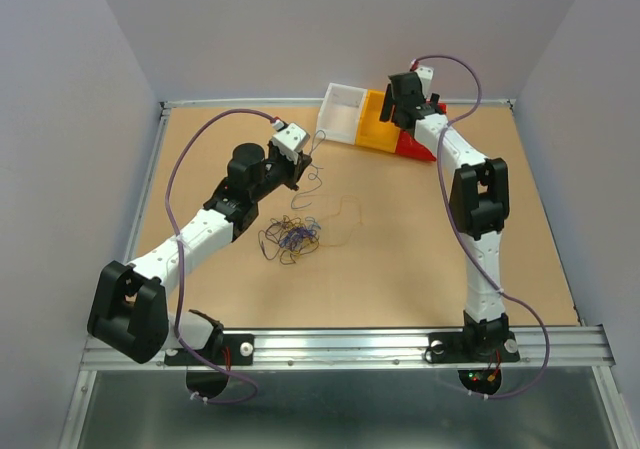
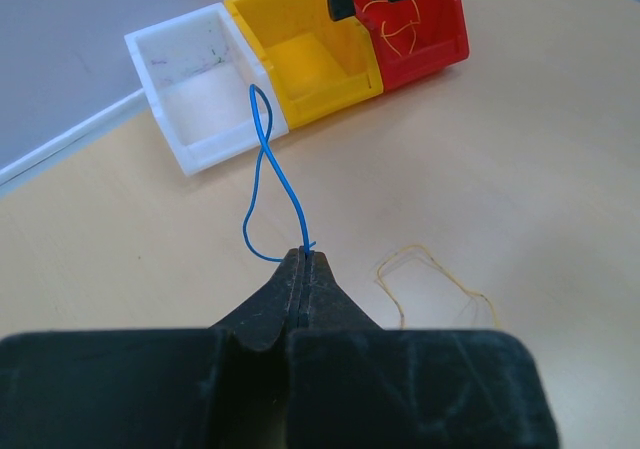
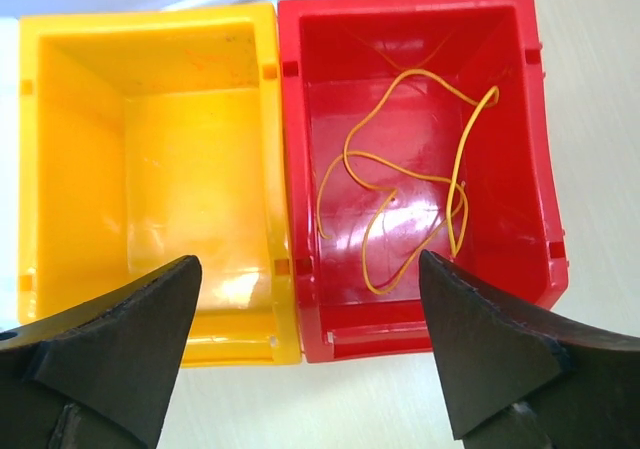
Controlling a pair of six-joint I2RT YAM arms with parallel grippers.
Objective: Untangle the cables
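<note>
A tangle of thin blue, black and yellow cables [image 1: 291, 237] lies on the table in the top view. My left gripper [image 2: 303, 256] is shut on a thin blue cable [image 2: 264, 159] that loops up in front of the white bin [image 2: 195, 94]; it also shows in the top view [image 1: 297, 169]. One yellow cable [image 2: 432, 274] lies loose on the table to its right. My right gripper [image 3: 310, 299] is open and empty above the yellow bin [image 3: 150, 169] and the red bin [image 3: 420, 159]. Yellow cables [image 3: 400, 189] lie in the red bin.
White [image 1: 342, 112], yellow [image 1: 380, 122] and red [image 1: 412, 146] bins stand side by side at the back of the table. A single yellow cable [image 1: 340, 209] lies right of the tangle. The table has a raised metal edge [image 1: 350, 344] at the front.
</note>
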